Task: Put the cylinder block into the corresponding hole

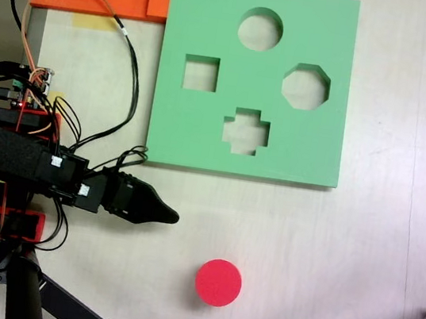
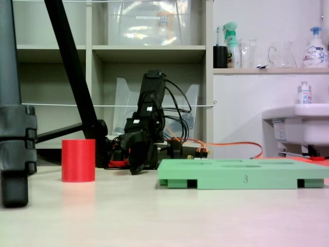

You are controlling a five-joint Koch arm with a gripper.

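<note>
Down on the bare table [image 1: 325, 265], the cylinder block [image 1: 218, 281] stands upright, below and right of the gripper [image 1: 172, 217] in a fixed view, near but apart. Jaws lie together to a single dark point there, gripping nothing; whether a gap remains I cannot tell. Up and right of the tip lies the green foam board [image 1: 201, 134], its circular cutout [image 1: 260, 29] at the far edge, unfilled.

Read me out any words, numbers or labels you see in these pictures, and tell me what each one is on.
"3": on the front edge of the green foam board.
Labels on the bottles on the shelf and the bottle by the sink: too small and blurred to read.
No other text is readable.
</note>
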